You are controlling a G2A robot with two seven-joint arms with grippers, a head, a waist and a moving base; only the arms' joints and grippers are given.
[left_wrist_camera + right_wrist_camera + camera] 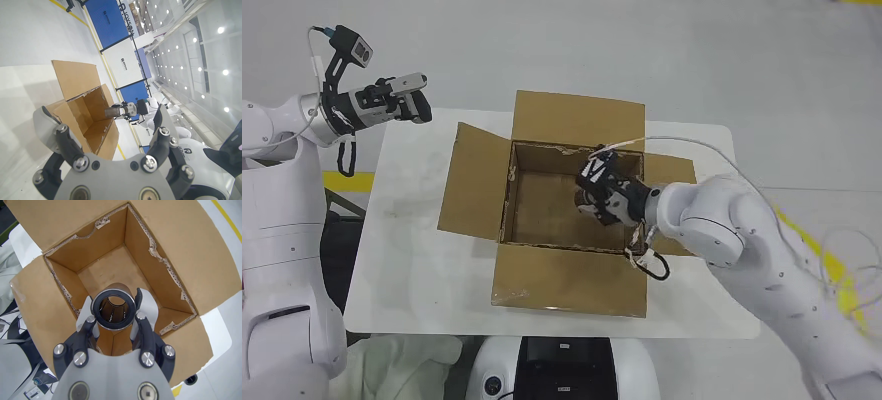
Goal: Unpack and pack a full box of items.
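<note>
An open cardboard box (567, 282) with all flaps folded out stands in the middle of the white table (407, 260). Its floor (107, 273) is bare. My right gripper (596, 192) hangs over the box's right side, shut on a metal cylinder with a black ring end, a hollow bearing (114, 310). The left wrist view shows the same cylinder (112, 112) over the box (79, 79). My left gripper (422, 100) is held high beyond the table's far left corner, open with nothing between its fingers (47, 117).
The box covers most of the table's middle, with bare strips of tabletop on its left and right. A white cable (682, 140) arcs over the right flap. A small dark round thing (191, 379) lies past a flap's edge.
</note>
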